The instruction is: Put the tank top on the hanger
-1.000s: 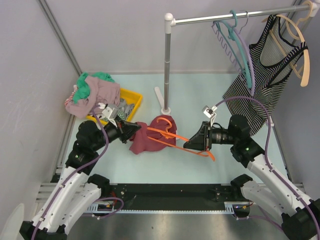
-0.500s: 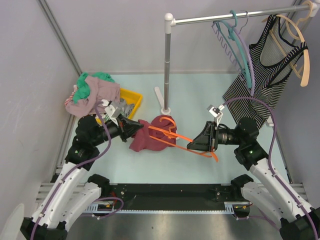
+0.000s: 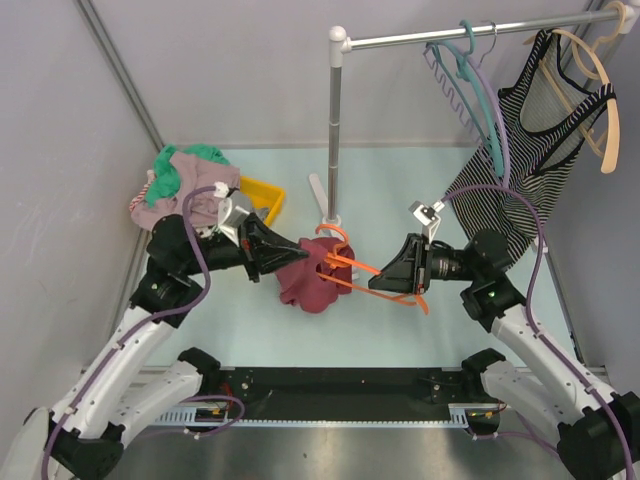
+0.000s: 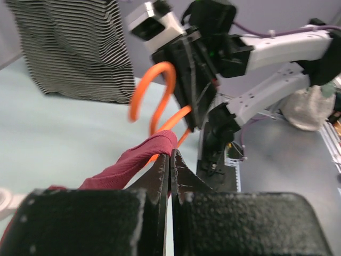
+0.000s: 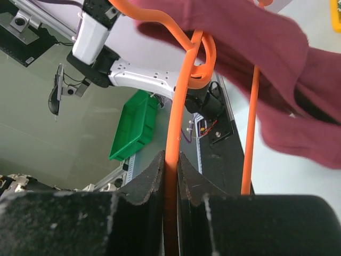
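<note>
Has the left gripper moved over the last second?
Yes. The left gripper, shut on the tank top, has shifted right, away from the yellow bin and toward the rack pole.

R gripper [image 5: 170, 160] jaws pinched tight on thin bar of orange hanger [image 5: 178, 101]; bar runs up to a loop. Maroon tank top [image 5: 277, 53] draped over it, upper right. Bkgd: green bin [image 5: 133, 128].

We've open table [image 3: 330, 340] near the bases; the hanger [image 3: 352, 264] and tank top [image 3: 312, 285] span the gap between our arms, the rack pole [image 3: 335, 130] stands just behind, yellow bin [image 3: 266, 196] left, striped top [image 3: 530, 130] hanging right.
</note>
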Controlling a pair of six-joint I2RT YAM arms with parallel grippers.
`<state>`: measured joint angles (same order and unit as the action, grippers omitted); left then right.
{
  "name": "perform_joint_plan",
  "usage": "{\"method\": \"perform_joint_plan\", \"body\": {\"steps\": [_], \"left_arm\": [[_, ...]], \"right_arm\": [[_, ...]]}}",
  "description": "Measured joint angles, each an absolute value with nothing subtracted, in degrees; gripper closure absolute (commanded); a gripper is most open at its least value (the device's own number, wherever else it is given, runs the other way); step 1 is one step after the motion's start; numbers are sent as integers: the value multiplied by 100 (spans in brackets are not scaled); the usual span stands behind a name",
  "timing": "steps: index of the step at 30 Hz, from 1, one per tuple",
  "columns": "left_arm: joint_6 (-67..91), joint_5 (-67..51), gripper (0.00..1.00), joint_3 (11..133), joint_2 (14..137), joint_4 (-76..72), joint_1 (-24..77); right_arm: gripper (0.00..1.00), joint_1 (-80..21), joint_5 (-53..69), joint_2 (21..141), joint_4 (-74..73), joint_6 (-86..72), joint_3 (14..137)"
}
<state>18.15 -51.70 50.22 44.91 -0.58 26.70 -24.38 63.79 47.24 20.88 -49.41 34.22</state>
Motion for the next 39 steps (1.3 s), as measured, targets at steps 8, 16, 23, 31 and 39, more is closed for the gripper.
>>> {"method": "perform_joint_plan", "body": {"steps": [8, 16, 23, 31, 39], "left_arm": [[1669, -4945, 97, 5325, 5065, -137, 3426], [928, -3642, 20, 5325, 4845, 714, 3428], [432, -3017, 8, 5347, 4294, 1345, 3428], [-283, -3708, 8, 5404, 4344, 1610, 3428], [-670, -4397, 15, 5666, 5249, 1782, 3428]], "right_arm": [[100, -2438, 6394, 4842, 2342, -5100, 3417], [100, -2438, 6431, 4676, 2344, -5157, 3417], [100, -2438, 6501, 4722, 2440, -5293, 3417], [100, -2443, 6648, 4941, 2770, -5557, 3417], [100, -2480, 6831, 4974, 2700, -5524, 3420]]}}
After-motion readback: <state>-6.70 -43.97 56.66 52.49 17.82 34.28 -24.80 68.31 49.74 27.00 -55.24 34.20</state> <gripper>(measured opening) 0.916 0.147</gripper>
